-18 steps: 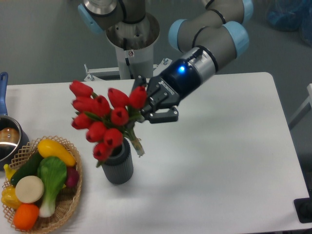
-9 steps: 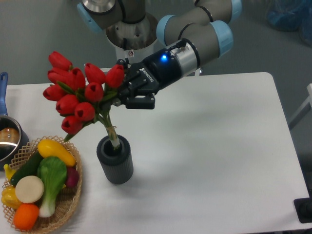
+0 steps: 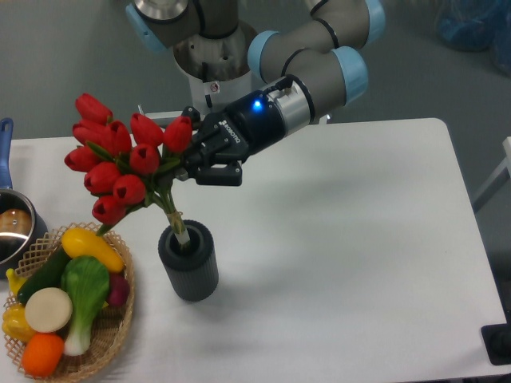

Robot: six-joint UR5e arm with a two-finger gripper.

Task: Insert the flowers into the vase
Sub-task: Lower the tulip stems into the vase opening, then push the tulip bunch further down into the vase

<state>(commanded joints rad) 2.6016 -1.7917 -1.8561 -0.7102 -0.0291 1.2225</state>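
Red tulip buds crowd the left of the fixed camera's view: the flowers (image 3: pixel 120 163) hang tilted above the table (image 3: pixel 359 239), their heads leaning up and to the left, their green leaves gathered toward the gripper (image 3: pixel 185 163). The gripper's dark fingers are clamped on the bunch just below the buds, where the leaves meet the stems. From there the pale stems slant down and to the right, and their tips hang above the round mouth of the vase (image 3: pixel 190 263). The vase, dark grey and ribbed, stands upright on the white table, directly below the gripper. Just beside it on the left lies a woven basket (image 3: pixel 118 327) holding colourful toy vegetables (image 3: pixel 68 295). At the far left edge a metal pot (image 3: pixel 14 231) with a blue handle is partly cut off.
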